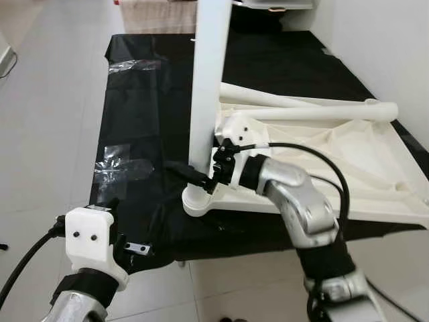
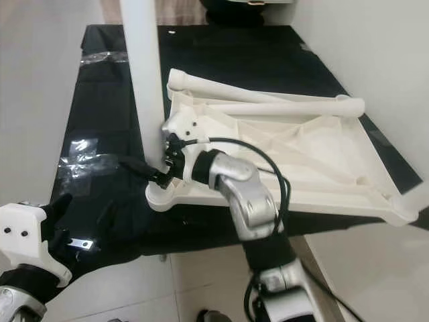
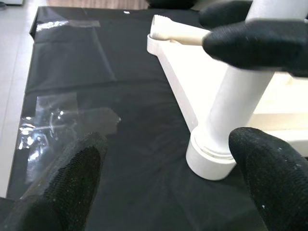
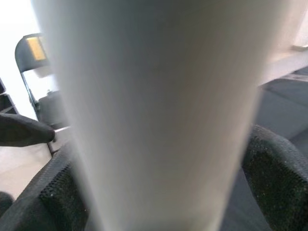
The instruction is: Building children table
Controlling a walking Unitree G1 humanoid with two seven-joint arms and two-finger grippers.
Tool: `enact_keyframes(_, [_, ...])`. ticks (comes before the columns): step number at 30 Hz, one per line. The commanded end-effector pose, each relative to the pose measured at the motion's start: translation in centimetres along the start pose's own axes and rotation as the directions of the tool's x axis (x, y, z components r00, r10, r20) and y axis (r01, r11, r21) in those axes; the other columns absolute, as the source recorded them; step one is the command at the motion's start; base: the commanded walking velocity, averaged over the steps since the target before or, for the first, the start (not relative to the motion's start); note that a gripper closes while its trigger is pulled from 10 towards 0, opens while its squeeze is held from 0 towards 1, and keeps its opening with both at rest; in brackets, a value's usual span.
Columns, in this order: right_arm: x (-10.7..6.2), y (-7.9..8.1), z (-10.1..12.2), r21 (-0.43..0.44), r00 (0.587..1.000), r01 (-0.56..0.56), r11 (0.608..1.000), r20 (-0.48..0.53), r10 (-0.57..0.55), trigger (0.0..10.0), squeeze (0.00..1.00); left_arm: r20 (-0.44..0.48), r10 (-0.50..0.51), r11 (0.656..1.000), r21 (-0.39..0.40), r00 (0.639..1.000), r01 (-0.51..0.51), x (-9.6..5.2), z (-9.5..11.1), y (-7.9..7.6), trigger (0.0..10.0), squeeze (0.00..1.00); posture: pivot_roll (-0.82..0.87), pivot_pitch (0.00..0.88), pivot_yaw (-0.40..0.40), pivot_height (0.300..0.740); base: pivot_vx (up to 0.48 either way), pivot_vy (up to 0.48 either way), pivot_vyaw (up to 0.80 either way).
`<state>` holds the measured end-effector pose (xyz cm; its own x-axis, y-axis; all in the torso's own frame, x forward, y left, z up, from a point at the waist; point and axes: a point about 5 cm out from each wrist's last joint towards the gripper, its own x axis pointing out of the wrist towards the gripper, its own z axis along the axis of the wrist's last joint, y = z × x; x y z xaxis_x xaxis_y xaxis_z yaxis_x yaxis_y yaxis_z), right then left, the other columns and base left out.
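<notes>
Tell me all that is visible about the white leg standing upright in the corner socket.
The upright leg is a smooth white tube, plastic by its look, standing vertical in the round corner socket of the upturned white tabletop, on the black cloth. The right gripper holds it near the base. Its top runs out of frame.

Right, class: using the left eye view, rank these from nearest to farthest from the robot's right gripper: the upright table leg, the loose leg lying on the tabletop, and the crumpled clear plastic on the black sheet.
1. Upright table leg: between the right gripper's fingers, at the tabletop's near corner.
2. Crumpled clear plastic: on the black sheet, toward the robot's left.
3. Loose leg: lying across the upturned tabletop, toward the right.
</notes>
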<state>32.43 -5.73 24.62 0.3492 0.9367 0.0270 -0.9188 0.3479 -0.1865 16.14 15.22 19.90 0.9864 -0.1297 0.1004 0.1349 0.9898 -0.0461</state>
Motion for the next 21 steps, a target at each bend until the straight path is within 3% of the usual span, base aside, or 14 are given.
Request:
enact_keyframes(1, [-0.2, -0.5, 0.2, 0.01, 0.999, -0.037, 0.999, 0.021, 0.037, 10.0, 0.0, -0.014, 0.001, 1.0, -0.001, 1.0, -0.001, -0.3, -0.1, -0.1, 10.0, 0.0, 0.12, 0.202, -0.084, 0.74, 0.0, 0.0, 0.0])
enact_keyframes(3, [-0.1, -1.0, 0.5, 0.016, 0.997, -0.071, 0.997, 0.032, 0.07, 10.0, 0.0, -0.017, 0.001, 1.0, 0.0, 1.0, -0.001, -0.4, -0.1, -0.1, 10.0, 0.0, 0.12, 0.202, -0.084, 0.74, 0.0, 0.0, 0.0])
enact_keyframes(4, [-0.2, -1.3, 0.8, 0.028, 0.993, -0.113, 0.993, 0.048, 0.112, 4.2, 0.0, -0.019, 0.0, 1.0, 0.0, 1.0, 0.0, -0.4, -0.1, -0.1, 10.0, 0.0, 0.13, 0.206, -0.084, 0.74, 0.0, 0.0, 0.0])
enact_keyframes(5, [-0.2, -1.3, 0.8, 0.028, 0.993, -0.113, 0.993, 0.048, 0.112, 4.2, 0.0, -0.019, 0.0, 1.0, 0.0, 1.0, 0.0, -0.4, -0.1, -0.1, 10.0, 0.0, 0.13, 0.206, -0.084, 0.74, 0.0, 0.0, 0.0])
enact_keyframes(6, [-0.3, -1.6, 1.2, 0.047, 0.977, -0.204, 0.978, 0.07, 0.201, 0.0, 0.0, -0.023, 0.004, 1.0, 0.002, 1.0, -0.004, -0.6, -0.1, -0.1, 10.0, 0.0, 0.13, 0.208, -0.087, 0.74, 0.0, 0.0, 0.0])
enact_keyframes(9, [-0.5, -1.5, 1.3, 0.046, 0.959, -0.28, 0.959, 0.062, 0.278, 0.0, 0.0, -0.027, 0.009, 1.0, 0.002, 1.0, -0.009, -0.7, -0.1, -0.1, 10.0, 0.0, 0.14, 0.215, -0.091, 0.74, 0.0, 0.0, 0.0])
enact_keyframes(15, [-0.5, -1.4, 1.1, 0.043, 0.947, -0.317, 0.947, 0.059, 0.315, 0.0, 0.0, -0.032, 0.009, 1.0, 0.0, 0.999, -0.009, -0.9, -0.1, -0.2, 10.0, 0.0, 0.13, 0.217, -0.093, 0.74, 0.0, 0.0, 0.0])
enact_keyframes(18, [-0.1, -1.0, 0.1, 0.054, 0.967, -0.255, 0.966, 0.032, 0.253, 0.0, 0.0, -0.035, 0.007, 1.0, -0.002, 0.999, -0.007, -0.9, -0.2, -0.2, 10.0, 0.0, 0.13, 0.216, -0.095, 0.74, 0.0, 0.0, 0.0])
enact_keyframes(20, [0.8, -0.1, -1.8, 0.086, 0.997, -0.063, 0.994, -0.029, 0.065, 0.0, 0.0, -0.037, 0.006, 1.0, -0.001, 0.999, -0.006, -0.9, -0.3, -0.2, 10.0, 0.0, 0.13, 0.21, -0.094, 0.74, 0.0, 0.0, 0.0])
enact_keyframes(21, [0.8, -0.1, -1.8, 0.086, 0.997, -0.063, 0.994, -0.029, 0.065, 0.0, 0.0, -0.037, 0.006, 1.0, -0.001, 0.999, -0.006, -0.9, -0.3, -0.2, 10.0, 0.0, 0.13, 0.21, -0.094, 0.74, 0.0, 0.0, 0.0])
